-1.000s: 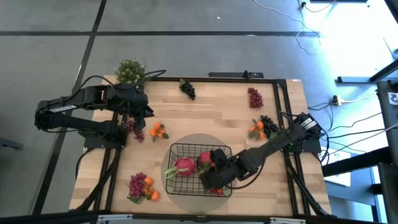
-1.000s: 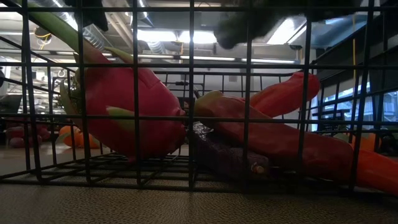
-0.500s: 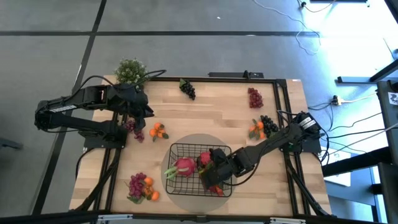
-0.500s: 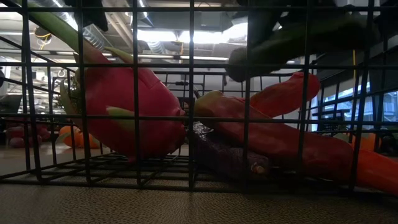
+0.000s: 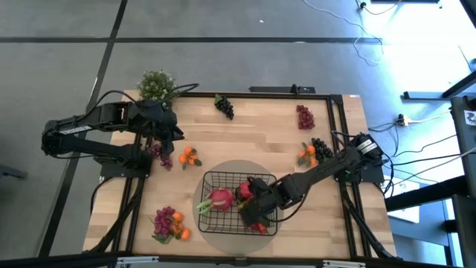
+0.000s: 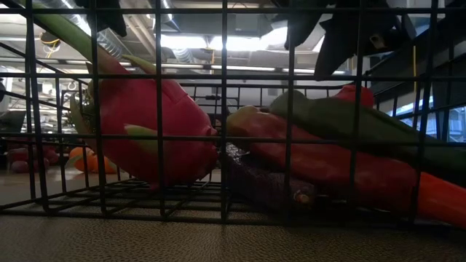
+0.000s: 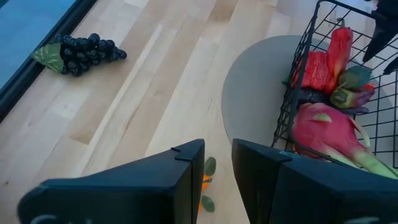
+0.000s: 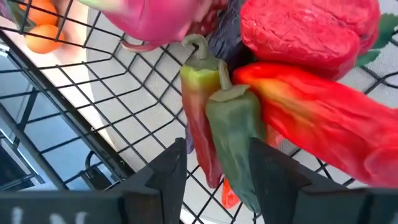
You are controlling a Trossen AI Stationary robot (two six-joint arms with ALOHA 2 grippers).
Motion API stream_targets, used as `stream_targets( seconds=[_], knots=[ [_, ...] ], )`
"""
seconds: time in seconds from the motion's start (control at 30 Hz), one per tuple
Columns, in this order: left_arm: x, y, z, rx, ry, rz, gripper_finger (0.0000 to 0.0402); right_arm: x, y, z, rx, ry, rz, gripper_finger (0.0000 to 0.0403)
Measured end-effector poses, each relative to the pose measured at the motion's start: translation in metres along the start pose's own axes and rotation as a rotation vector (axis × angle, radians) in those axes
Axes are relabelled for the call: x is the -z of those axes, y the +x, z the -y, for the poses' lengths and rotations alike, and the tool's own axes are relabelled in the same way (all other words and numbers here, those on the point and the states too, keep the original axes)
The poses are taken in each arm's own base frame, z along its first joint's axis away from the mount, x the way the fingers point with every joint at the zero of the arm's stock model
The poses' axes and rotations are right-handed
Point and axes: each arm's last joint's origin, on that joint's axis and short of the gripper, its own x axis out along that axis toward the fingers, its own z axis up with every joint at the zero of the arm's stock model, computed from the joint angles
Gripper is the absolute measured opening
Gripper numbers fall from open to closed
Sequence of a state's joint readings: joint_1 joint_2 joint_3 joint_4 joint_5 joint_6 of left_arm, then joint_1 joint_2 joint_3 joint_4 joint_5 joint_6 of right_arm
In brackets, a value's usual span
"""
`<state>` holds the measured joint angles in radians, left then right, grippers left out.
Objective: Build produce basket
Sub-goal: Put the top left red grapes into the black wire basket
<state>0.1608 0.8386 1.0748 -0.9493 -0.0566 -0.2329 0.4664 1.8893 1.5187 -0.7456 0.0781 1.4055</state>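
Since a moment ago the right gripper (image 5: 258,205) has let go of a green pepper (image 6: 349,124), which hung blurred above the pile and now lies across the red peppers inside the basket (image 5: 213,177); the two dark fingers (image 8: 163,176) stand apart on either side of it, holding nothing. That basket, one black wire-mesh box with rounded corners and an open grid floor, sits on a round grey mat (image 5: 227,240) near the front middle of the pale plank table (image 5: 260,134). Within it I count one pink dragon fruit with green leaf tips, two glossy red peppers (image 8: 323,127), one wrinkled green pepper, a dark purple piece partly hidden beneath, and an orange tip at the right end in the low view. Out on the wood lie five knobbly grape bunches, two black ones (image 5: 224,106), one red (image 5: 305,116) and two purple (image 5: 163,218), and three clusters of oranges (image 5: 188,156). One bushy potted plant (image 5: 156,84) stands at the far-left corner. The left gripper (image 5: 168,134) hangs over the left side above purple grapes, its fingers (image 7: 180,180) a narrow gap apart and empty.
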Motion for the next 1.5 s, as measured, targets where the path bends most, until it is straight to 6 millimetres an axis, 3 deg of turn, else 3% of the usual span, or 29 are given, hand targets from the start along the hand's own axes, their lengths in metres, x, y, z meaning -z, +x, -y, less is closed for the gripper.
stream_targets(
  seconds=[0.3,0.73,1.17,1.33,1.5],
  knots=[
    [0.003,-0.001,-0.001,-0.008,-0.114,-0.026,0.0071,-0.007,-0.018,-0.015,-0.037,-0.065,0.089,0.0155],
    [0.022,-0.004,-0.007,-0.132,-0.333,-0.196,0.0071,-0.021,-0.074,-0.030,0.071,-0.201,0.246,0.0155],
    [0.023,-0.003,-0.007,-0.131,-0.267,-0.214,0.0071,-0.050,-0.154,-0.047,0.071,-0.455,0.463,0.0155],
    [0.023,-0.003,-0.007,-0.151,-0.292,-0.210,0.0071,-0.056,-0.169,-0.049,0.060,-0.536,0.496,0.0155],
    [0.021,0.002,-0.010,-0.267,-0.261,-0.186,0.0071,-0.058,-0.171,-0.049,0.071,-0.583,0.498,0.0155]
  ],
)
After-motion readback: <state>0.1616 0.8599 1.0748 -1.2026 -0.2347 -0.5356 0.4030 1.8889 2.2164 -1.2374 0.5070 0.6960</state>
